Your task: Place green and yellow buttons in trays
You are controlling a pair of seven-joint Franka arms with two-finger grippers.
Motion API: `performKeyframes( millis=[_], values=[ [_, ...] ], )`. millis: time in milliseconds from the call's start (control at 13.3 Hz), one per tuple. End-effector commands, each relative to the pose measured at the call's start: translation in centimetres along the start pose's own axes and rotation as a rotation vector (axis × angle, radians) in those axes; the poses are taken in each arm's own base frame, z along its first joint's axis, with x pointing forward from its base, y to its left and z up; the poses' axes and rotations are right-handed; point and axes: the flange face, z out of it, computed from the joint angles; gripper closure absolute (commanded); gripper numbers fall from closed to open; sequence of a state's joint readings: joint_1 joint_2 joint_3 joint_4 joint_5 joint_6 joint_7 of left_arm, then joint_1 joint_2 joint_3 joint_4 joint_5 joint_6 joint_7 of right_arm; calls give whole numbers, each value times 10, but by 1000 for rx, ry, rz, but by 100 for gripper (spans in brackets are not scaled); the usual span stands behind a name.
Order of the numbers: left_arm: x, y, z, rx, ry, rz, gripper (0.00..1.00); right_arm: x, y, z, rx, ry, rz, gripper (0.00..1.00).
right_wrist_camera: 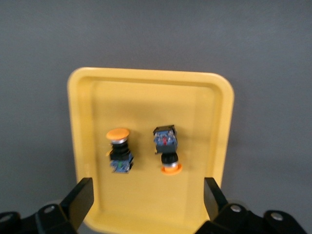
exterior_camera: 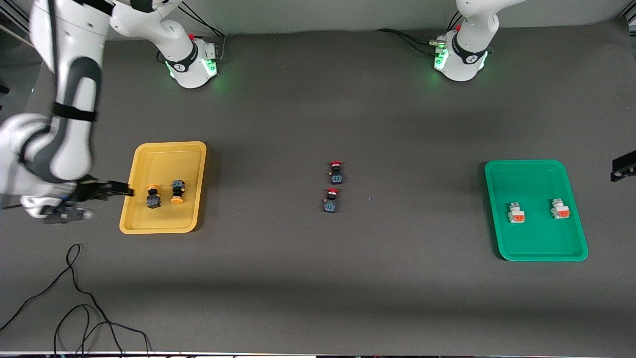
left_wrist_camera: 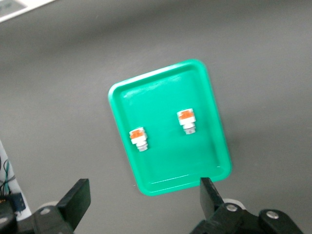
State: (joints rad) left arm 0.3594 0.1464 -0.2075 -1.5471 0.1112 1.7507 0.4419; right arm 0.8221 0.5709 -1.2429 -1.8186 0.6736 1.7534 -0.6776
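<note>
The yellow tray (exterior_camera: 169,159) lies toward the right arm's end of the table. In it are two dark buttons with orange-yellow caps (exterior_camera: 153,196) (exterior_camera: 177,192), side by side. My right gripper (exterior_camera: 124,189) hovers over the tray's outer rim, open and empty; its wrist view shows the tray (right_wrist_camera: 146,92) and both buttons (right_wrist_camera: 119,148) (right_wrist_camera: 167,148) between the spread fingers of the gripper (right_wrist_camera: 148,200). The green tray (exterior_camera: 536,179) holds two white buttons with orange-red ends (exterior_camera: 516,213) (exterior_camera: 560,209). My left gripper (exterior_camera: 623,169) hangs open beside that tray (left_wrist_camera: 165,97), empty, above the buttons (left_wrist_camera: 138,138) (left_wrist_camera: 186,120).
Two dark blocks with red caps (exterior_camera: 336,172) (exterior_camera: 331,200) stand mid-table, one nearer to the front camera than the other. A black cable (exterior_camera: 74,298) loops on the table near the front edge at the right arm's end.
</note>
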Motion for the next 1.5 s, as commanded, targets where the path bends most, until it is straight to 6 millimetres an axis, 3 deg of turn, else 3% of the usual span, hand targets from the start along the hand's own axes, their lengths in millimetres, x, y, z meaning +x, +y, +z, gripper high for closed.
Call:
performKeyframes(
  millis=[0,150,300,375,525,675,900,1200,1425],
  values=[
    [-1,38,-21,-17,1,38,0,-5,-7,-80,9,0,-3,0],
    [4,61,-36,-31,25,64,0,-7,-37,-138,-26,-32,45,0],
    [14,84,-48,-51,58,97,0,-5,-73,-179,-73,-33,55,0],
    [20,103,-51,-51,59,118,0,-5,-87,-192,-83,-26,94,0],
    [22,108,-55,-40,59,85,0,-3,-122,-207,-100,-23,198,0],
    [24,110,-60,-33,72,88,0,-1,-162,-200,-111,-32,205,0],
    [28,123,-62,-29,68,46,0,7,-180,-190,-122,-33,168,0],
    [28,124,-60,-23,63,12,0,5,-177,-191,-120,-32,172,0],
    [30,128,-58,-29,57,-145,0,5,-177,-191,-119,-34,172,0]
  ],
)
